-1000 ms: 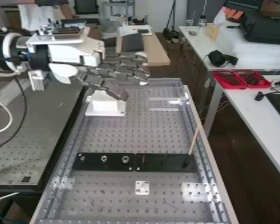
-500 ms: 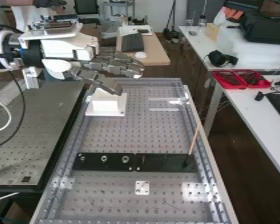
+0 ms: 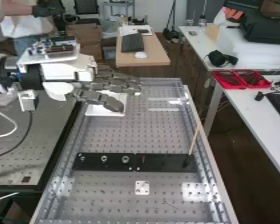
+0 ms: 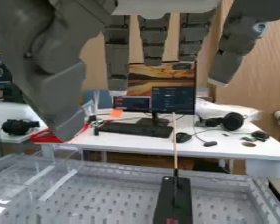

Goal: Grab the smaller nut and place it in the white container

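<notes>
Fingers extended and open, the robot hand (image 3: pixel 121 85) partly hides the white container (image 3: pixel 101 112); the smaller nut (image 3: pixel 82 158), hard to make out, stands on a black bar (image 3: pixel 164 162), lower and well apart from the hand.

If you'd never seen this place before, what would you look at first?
Probably the big dark grey hand on the white robot arm, by the metal bench's far end. Next, maybe the bright red tray on the white table, then the thin stick standing up from the black bar.
</notes>
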### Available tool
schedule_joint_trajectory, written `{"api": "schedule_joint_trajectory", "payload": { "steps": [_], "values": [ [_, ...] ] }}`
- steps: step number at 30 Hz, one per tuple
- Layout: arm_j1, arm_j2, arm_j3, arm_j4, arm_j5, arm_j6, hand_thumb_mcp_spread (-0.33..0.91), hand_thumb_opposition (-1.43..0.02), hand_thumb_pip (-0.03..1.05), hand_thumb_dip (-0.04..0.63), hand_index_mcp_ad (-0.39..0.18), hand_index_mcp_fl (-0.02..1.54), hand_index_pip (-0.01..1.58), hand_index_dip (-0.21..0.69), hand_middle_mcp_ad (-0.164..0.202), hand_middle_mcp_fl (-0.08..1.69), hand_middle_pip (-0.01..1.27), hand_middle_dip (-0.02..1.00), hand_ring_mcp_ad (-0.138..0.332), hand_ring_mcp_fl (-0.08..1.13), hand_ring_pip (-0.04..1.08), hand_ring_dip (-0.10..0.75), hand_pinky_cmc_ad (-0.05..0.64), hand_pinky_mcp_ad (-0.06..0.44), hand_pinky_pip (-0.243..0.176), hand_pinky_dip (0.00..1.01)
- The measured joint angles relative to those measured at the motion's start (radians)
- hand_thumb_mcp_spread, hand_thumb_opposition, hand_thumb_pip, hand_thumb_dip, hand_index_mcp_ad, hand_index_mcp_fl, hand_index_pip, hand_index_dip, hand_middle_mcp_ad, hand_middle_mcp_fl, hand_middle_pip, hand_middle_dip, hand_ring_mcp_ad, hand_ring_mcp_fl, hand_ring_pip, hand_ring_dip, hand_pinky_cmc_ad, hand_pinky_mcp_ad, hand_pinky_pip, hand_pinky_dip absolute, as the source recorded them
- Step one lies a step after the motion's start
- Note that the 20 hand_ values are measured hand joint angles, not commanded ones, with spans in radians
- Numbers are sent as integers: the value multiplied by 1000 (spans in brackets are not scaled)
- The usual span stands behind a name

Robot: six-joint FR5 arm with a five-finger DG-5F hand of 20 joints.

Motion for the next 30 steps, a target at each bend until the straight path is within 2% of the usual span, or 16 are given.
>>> {"api": "schedule_joint_trajectory", "payload": {
  "steps": [9, 14, 17, 24, 30],
  "values": [
    [-74, -92, 24, 7, -180, -104, 243, -836, 777, 175, -113, 5, 1110, -2, 68, 5, 136, 192, 164, 0, 70, 96, 363, 311, -96, 602],
    [-112, -142, 45, 0, -254, -164, 258, -836, 777, 176, -115, 0, 1367, -2, 66, 7, 133, 188, 164, 0, 66, 93, 363, 311, -96, 602],
    [-134, -171, 63, -19, -294, -204, 258, -836, 780, 176, -108, -3, 1461, -2, 72, 7, 133, 192, 164, 0, 66, 93, 363, 307, -96, 602],
    [-174, -229, 97, -64, -372, -299, 278, -836, 801, 188, -126, -2, 1520, 9, 68, 5, 134, 204, 161, 0, 66, 96, 363, 307, -96, 593],
    [-195, -263, 109, -76, -414, -343, 309, -836, 801, 202, -127, -5, 1548, 31, 65, 2, 134, 206, 161, 0, 65, 96, 363, 305, -96, 560]
  ]
}}
